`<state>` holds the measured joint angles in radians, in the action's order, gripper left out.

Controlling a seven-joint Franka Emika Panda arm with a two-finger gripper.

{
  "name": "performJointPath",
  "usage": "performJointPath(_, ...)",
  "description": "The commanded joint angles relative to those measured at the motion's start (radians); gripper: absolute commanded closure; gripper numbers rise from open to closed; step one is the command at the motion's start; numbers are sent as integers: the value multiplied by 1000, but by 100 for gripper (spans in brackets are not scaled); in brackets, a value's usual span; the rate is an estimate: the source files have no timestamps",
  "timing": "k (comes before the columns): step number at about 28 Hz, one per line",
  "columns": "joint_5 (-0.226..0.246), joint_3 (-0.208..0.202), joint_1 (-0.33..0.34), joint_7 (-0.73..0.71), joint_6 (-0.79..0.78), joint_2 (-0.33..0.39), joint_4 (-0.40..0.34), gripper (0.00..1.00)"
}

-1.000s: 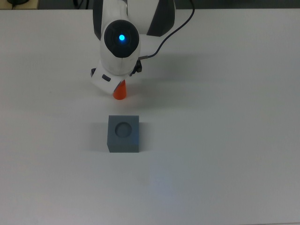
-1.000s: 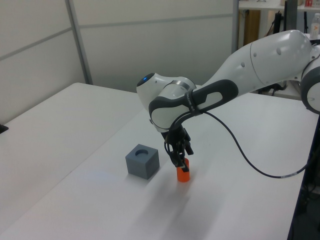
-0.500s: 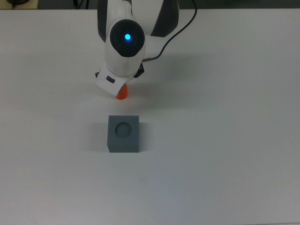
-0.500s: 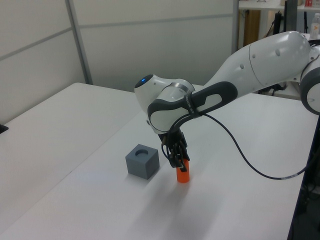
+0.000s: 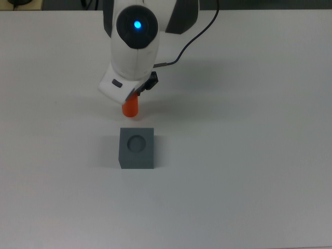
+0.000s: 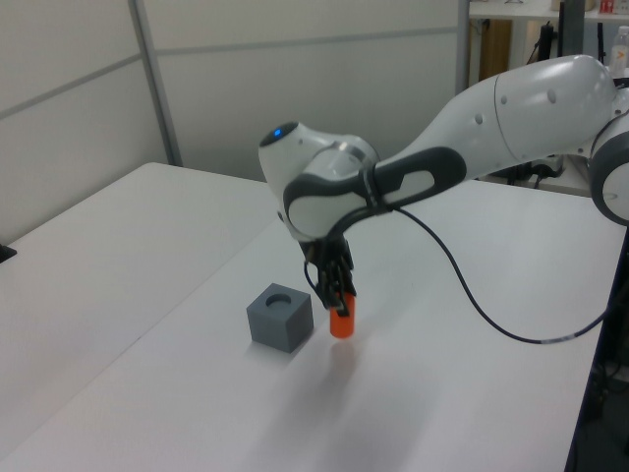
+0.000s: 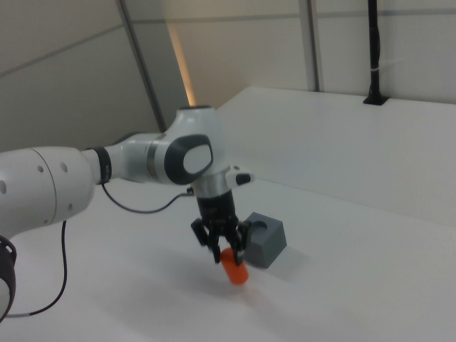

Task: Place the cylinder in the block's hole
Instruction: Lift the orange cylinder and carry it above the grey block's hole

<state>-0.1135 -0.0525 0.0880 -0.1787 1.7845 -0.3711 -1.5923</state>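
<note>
The black two-finger gripper [image 6: 338,295] is clamped on the upper end of the small bright orange cylinder [image 6: 341,324], which hangs clear of the white table [image 6: 147,246], long axis close to upright with a slight tilt. Just beside the gripper, toward the left view's left and lower down, sits the dark grey cube-like block [image 6: 280,317]. Its round hole [image 5: 137,142] faces up, unobstructed. The carry, I judge, must go sideways over that recess, then straight down.
</note>
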Motion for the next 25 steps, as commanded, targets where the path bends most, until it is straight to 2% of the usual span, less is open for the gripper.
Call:
performJointPath(1,80,-4,-39,13,4,3,89,67)
performJointPath(6,129,-4,-65,24,12,1,146,67)
performJointPath(13,133,5,-62,83,107,0,161,67)
performJointPath(17,132,23,-60,100,159,-5,155,66)
performJointPath(25,129,31,-53,99,176,-38,155,66)
